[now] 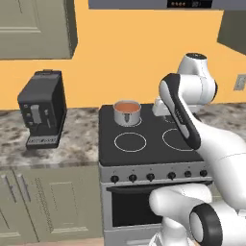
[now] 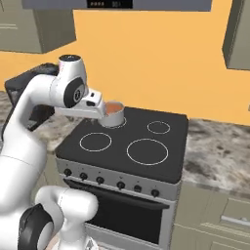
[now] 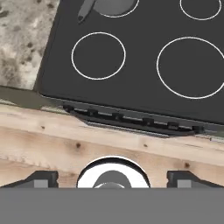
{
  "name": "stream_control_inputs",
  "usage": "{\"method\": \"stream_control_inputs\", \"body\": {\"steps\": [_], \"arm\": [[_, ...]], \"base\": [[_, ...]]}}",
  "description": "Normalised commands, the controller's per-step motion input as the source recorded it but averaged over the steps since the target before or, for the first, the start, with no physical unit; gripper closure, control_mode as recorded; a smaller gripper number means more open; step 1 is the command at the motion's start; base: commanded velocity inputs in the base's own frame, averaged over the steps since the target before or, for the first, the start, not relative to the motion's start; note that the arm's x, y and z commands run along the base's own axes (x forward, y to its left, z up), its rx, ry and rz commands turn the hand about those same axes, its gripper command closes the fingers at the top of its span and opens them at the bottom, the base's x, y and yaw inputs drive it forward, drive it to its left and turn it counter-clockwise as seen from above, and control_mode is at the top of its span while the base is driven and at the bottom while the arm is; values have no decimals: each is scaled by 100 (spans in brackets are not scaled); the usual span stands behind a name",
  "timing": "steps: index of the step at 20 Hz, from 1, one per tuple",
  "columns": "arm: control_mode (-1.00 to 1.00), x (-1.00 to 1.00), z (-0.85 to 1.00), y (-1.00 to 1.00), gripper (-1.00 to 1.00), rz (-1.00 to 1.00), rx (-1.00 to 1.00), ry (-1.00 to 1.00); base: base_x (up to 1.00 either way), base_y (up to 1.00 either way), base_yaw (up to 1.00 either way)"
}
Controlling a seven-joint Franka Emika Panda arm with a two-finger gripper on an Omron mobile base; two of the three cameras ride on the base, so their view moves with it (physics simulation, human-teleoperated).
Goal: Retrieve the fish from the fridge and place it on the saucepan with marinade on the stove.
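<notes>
The stove (image 1: 149, 144) (image 2: 122, 161) is a black cooktop with white ring burners. On its back left burner stands the saucepan (image 1: 127, 114) (image 2: 114, 116), steel, with orange-brown marinade (image 1: 127, 105) in it. In the hand view, the saucepan (image 3: 114, 5) is at the top edge, its handle (image 3: 85, 11) pointing down-left. My gripper (image 3: 112, 177) hangs high over the floor in front of the stove, open, its fingertips (image 3: 41, 178) far apart with nothing between them. My white hand (image 2: 93, 105) shows just left of the saucepan. The fish and the fridge are out of view.
A black coffee machine (image 1: 43, 108) stands on the marble counter (image 1: 72, 139) left of the stove. More counter (image 2: 219, 151) runs to the right. Knobs (image 1: 150, 177) and the oven door (image 2: 122, 210) face me. Grey-green cabinets hang above.
</notes>
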Motion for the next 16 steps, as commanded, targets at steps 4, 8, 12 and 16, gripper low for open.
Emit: {"method": "stream_control_inputs", "body": {"steps": [4,8,12,16], "arm": [[100,0,0,0,-100,0,0,0],[100,0,0,0,-100,0,0,0],[100,0,0,0,-100,0,0,0],[100,0,0,0,-100,0,0,0]], "base": [[-16,9,93],[-1,0,100],[-1,0,100],[-1,0,100]]}}
